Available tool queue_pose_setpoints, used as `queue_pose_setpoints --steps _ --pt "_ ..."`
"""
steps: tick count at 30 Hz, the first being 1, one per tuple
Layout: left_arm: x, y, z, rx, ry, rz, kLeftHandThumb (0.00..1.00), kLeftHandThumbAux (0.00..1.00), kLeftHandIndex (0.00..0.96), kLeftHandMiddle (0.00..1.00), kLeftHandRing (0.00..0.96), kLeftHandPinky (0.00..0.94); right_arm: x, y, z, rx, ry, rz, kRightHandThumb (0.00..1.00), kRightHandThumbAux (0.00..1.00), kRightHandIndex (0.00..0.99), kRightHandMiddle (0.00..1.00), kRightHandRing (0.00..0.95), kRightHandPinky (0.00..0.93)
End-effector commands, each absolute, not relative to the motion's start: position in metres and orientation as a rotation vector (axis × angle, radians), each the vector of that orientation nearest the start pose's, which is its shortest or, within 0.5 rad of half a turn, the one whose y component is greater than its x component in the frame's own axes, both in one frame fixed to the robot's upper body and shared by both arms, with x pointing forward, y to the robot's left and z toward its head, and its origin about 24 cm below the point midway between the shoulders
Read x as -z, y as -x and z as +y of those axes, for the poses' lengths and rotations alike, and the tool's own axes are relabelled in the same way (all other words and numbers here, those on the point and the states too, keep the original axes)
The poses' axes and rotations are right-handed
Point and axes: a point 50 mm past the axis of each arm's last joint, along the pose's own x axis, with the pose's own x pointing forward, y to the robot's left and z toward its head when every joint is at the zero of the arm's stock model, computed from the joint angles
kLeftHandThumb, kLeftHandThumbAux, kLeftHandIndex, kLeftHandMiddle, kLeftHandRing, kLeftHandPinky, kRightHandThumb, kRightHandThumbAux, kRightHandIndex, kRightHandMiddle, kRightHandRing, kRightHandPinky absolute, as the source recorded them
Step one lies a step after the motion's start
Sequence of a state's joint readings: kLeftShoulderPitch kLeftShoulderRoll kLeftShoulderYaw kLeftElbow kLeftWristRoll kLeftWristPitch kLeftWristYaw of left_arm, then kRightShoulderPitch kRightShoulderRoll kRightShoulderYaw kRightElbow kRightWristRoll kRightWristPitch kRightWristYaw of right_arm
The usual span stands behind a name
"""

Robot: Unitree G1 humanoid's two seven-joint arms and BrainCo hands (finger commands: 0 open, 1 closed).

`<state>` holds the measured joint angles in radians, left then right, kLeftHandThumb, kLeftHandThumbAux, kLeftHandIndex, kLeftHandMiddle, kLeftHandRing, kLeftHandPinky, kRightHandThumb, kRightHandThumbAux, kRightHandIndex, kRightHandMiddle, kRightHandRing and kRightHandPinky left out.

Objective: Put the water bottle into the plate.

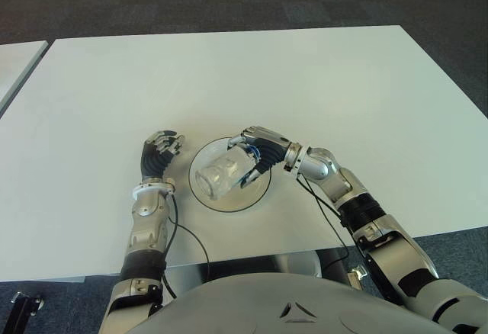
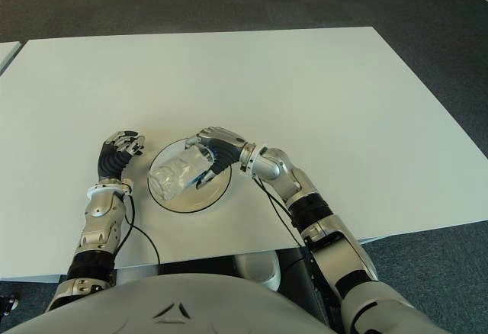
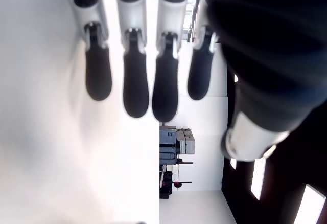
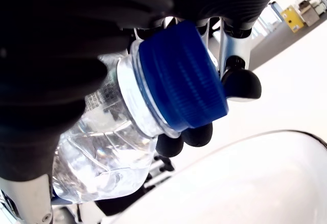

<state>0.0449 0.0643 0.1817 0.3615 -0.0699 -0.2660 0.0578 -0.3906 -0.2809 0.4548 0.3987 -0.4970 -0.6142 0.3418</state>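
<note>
A clear water bottle (image 1: 219,175) with a blue cap (image 4: 181,78) lies on its side over the white, dark-rimmed plate (image 1: 229,207) near the table's front edge. My right hand (image 1: 255,155) reaches in from the right, its fingers wrapped around the bottle's neck end. In the right wrist view the cap hangs just above the plate's surface (image 4: 245,183); I cannot tell whether the bottle's body touches it. My left hand (image 1: 160,151) shows just left of the plate, its fingers (image 3: 135,81) relaxed and holding nothing.
The white table (image 1: 229,82) stretches far back and to both sides of the plate. A second white table (image 1: 15,59) shows at the far left edge. Dark carpet lies beyond. Thin black cables run from my arms over the front edge.
</note>
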Motion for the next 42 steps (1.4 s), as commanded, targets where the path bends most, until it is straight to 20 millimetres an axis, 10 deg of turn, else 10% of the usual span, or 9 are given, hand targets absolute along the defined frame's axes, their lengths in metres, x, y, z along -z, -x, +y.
queue_pose_setpoints --steps 1,26,34,37,42 --pt "0.030 -0.218 0.216 -0.285 -0.015 0.174 0.708 0.715 0.431 0.570 0.548 0.533 -0.057 -0.271 -0.059 -1.049 0.930 -0.458 0.701 0.729 0.438 0.852 0.831 0.813" --pt "0.028 -0.218 0.218 -0.265 -0.032 0.150 0.708 0.714 0.432 0.583 0.557 0.537 -0.069 -0.269 -0.056 -1.122 0.955 -0.499 0.697 0.731 0.436 0.774 0.756 0.696" --pt "0.027 -0.218 0.217 -0.263 -0.016 0.150 0.708 0.714 0.432 0.580 0.556 0.544 -0.071 -0.267 -0.056 -1.166 0.864 -0.432 0.678 0.736 0.411 0.402 0.404 0.396" --pt "0.027 -0.218 0.217 -0.263 -0.009 0.153 0.708 0.714 0.432 0.578 0.558 0.548 -0.070 -0.265 -0.056 -1.161 0.865 -0.413 0.424 0.746 0.215 0.233 0.240 0.264" --pt "0.027 -0.218 0.217 -0.268 -0.010 0.160 0.708 0.714 0.431 0.575 0.556 0.536 -0.069 -0.264 -0.055 -1.151 0.887 -0.446 0.354 0.702 0.075 0.087 0.111 0.171"
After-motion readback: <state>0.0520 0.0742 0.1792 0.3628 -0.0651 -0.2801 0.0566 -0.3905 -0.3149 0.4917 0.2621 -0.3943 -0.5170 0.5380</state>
